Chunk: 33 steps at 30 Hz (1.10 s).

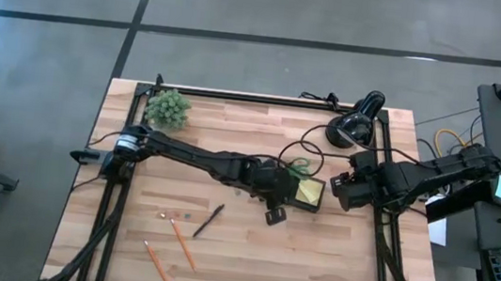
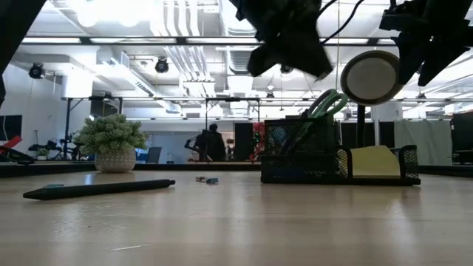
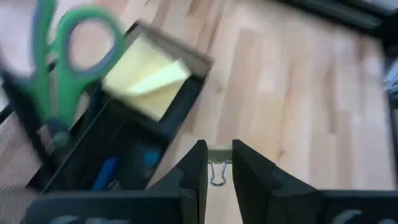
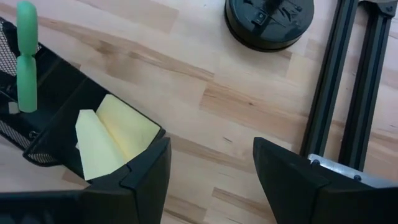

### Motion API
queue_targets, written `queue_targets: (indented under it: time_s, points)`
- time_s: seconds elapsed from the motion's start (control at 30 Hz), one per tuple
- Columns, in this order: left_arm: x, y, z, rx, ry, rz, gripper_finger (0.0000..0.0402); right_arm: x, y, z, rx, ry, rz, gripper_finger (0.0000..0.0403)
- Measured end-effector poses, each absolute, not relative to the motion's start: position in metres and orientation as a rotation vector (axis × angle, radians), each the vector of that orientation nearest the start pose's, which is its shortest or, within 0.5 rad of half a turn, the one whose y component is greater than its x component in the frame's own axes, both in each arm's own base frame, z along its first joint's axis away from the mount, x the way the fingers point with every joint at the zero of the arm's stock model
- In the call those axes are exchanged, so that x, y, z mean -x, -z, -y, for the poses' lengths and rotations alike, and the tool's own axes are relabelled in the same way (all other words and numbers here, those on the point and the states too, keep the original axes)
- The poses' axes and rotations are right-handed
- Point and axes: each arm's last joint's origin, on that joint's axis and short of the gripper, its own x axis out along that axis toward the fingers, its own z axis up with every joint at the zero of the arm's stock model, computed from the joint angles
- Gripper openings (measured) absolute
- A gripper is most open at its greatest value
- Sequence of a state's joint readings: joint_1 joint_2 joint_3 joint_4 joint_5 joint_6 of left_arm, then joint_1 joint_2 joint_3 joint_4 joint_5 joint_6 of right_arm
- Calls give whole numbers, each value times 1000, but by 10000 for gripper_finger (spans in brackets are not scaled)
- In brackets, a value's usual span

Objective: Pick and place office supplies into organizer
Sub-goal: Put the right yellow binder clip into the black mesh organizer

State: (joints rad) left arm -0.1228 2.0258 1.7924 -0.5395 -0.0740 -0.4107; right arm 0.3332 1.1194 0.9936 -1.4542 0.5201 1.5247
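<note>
The black mesh organizer (image 1: 304, 190) stands on the table at mid-right. It holds the green-handled scissors (image 3: 62, 56) upright, the yellow sticky-note pad (image 3: 146, 87) and blue pieces (image 3: 109, 171). My left gripper (image 3: 217, 163) hovers by the organizer's near side, shut on a small binder clip (image 3: 218, 152). My right gripper (image 4: 211, 168) is open, just right of the organizer (image 4: 56, 112). A dark pen (image 1: 208, 221), two orange pencils (image 1: 184, 245) and small bits (image 1: 176, 215) lie flat on the wood, near left. My left gripper pinches the binder clip's pale body (image 3: 219, 151) between its two fingertips (image 3: 198, 163). The wire handles (image 3: 216, 176) show in the gap between the fingers. The low view shows the gripper (image 2: 288, 44) well above the table, so the clip is lifted clear.
A black desk lamp (image 1: 354, 124) sits at the far right, its round head (image 2: 369, 76) above the organizer in the low view. A potted green plant (image 1: 168, 107) is at the far left. Black frame rails (image 4: 348, 81) run along the table's right edge. Bare wood lies near right.
</note>
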Motion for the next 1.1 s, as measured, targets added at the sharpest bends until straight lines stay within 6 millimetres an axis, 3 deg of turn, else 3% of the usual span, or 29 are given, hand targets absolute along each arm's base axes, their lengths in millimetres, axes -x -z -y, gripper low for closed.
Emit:
queue_targets:
  time_s: [0.17,0.37,0.63,0.77,0.9,1.1]
  points:
    - [-459,-280,58,332,-78,-696,40,-151,-277,-37,-600,1098,-934,219]
    - [-458,-273,54,376,-171,-694,40,-151,-277,-37,-608,1102,-930,219]
    - [-470,-249,55,279,-104,-697,40,-151,-277,-37,-611,1103,-936,219]
    - [-474,-226,54,252,-114,-771,40,-150,-277,-37,-612,1105,-940,219]
    - [-472,-208,50,206,-231,-859,40,-150,-277,-37,-616,1110,-941,219]
    - [-470,-206,46,254,-400,-837,40,-150,-276,-37,-634,1121,-939,219]
